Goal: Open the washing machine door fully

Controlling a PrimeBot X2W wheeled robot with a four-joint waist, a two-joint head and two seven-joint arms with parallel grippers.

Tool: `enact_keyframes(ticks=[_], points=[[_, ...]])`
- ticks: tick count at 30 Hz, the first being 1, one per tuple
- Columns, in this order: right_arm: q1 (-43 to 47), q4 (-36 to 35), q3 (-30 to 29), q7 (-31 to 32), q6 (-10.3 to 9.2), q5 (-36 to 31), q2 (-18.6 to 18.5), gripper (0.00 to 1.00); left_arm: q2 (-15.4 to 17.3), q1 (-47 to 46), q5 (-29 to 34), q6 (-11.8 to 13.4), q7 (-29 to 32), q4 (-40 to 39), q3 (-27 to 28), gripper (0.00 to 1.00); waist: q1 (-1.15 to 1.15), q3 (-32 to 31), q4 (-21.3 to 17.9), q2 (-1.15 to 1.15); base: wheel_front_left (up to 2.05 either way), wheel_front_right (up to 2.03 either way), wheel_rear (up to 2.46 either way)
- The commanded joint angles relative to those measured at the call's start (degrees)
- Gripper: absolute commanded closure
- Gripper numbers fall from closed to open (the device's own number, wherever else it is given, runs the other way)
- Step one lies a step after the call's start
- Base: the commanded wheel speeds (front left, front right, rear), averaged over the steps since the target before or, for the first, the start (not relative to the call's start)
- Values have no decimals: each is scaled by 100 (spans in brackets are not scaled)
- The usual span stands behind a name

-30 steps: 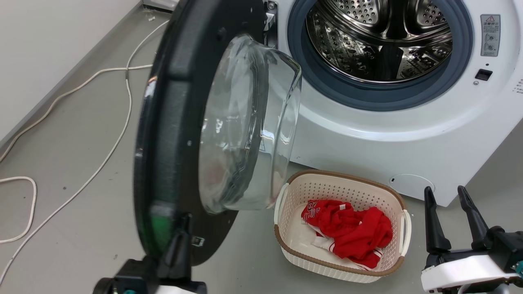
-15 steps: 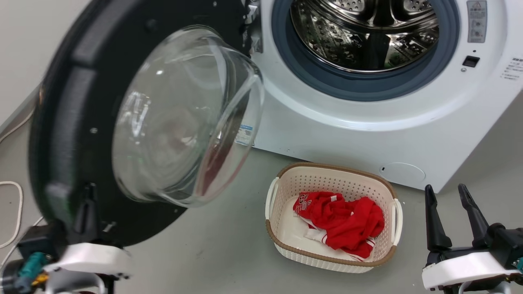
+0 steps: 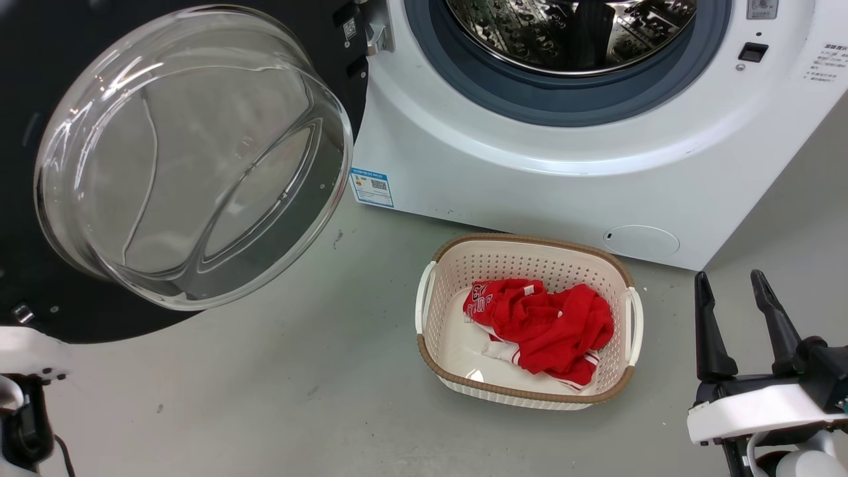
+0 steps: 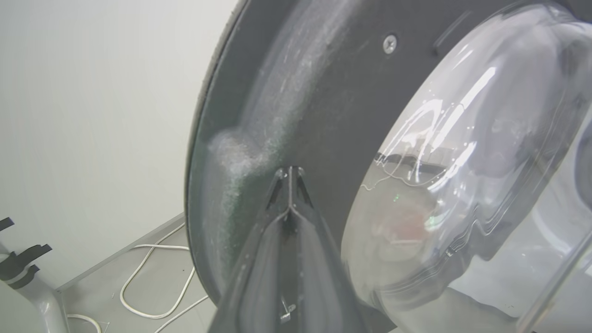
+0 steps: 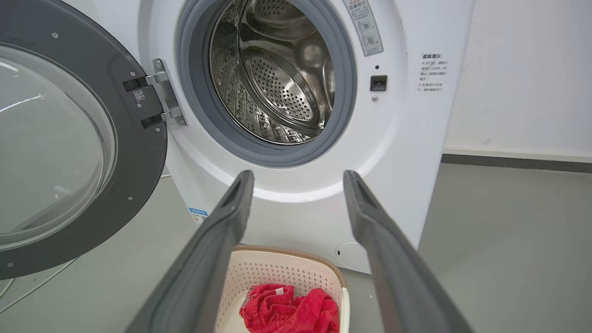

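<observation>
The washing machine door (image 3: 26, 278) stands swung wide to the left of the washing machine (image 3: 530, 179), its inner black face and clear glass bowl (image 3: 192, 152) turned toward me. In the left wrist view my left gripper (image 4: 290, 172) is shut, its tips resting against the door's black inner ring (image 4: 323, 92) beside the glass bowl (image 4: 462, 162). Only the left arm's white forearm (image 3: 26, 351) shows in the head view. My right gripper (image 3: 729, 278) hangs open at the lower right, holding nothing. The right wrist view, past the right gripper (image 5: 298, 178), shows the door (image 5: 138, 152) on its metal hinge (image 5: 164, 95) and the steel drum (image 5: 277, 78).
A beige perforated basket (image 3: 623, 278) holding a red garment (image 3: 543, 324) sits on the grey floor before the machine. A small round white cover (image 3: 641, 240) is low on the front. White cable (image 4: 152, 277) lies by the wall behind the door.
The door has swung much further open to the left, my left gripper going with its rim out past the head view's lower left. The camera has shifted. The right gripper has stayed put.
</observation>
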Motion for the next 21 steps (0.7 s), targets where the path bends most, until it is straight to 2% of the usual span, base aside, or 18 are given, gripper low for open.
enact_keyframes(ticks=[1, 7, 12, 18, 21], points=[[-58, -21, -10, 1, -4, -47, 8, 0, 82, -122, -24, -19, -45, 136, 60, 100, -1, 13, -12, 0, 0, 0, 0], [-92, -6, -21, -14, -4, -65, 8, 0, 116, -220, 69, -45, -137, 446, 35, 100, -1, -6, -61, 0, 0, 0, 0], [-40, 33, -42, -69, -4, -10, 8, 0, -98, 176, 248, 5, -196, 86, 8, 100, -1, -132, -128, 0, 0, 0, 0], [48, 98, -12, -94, -4, 25, 8, 0, -776, 1033, 610, 139, -207, -1056, -69, 100, -1, -305, -229, 0, 0, 0, 0], [62, 113, 22, -98, -4, 15, 8, 0, -1107, 1386, 796, 88, -204, -1530, -221, 100, -1, -357, -292, 0, 0, 0, 0]])
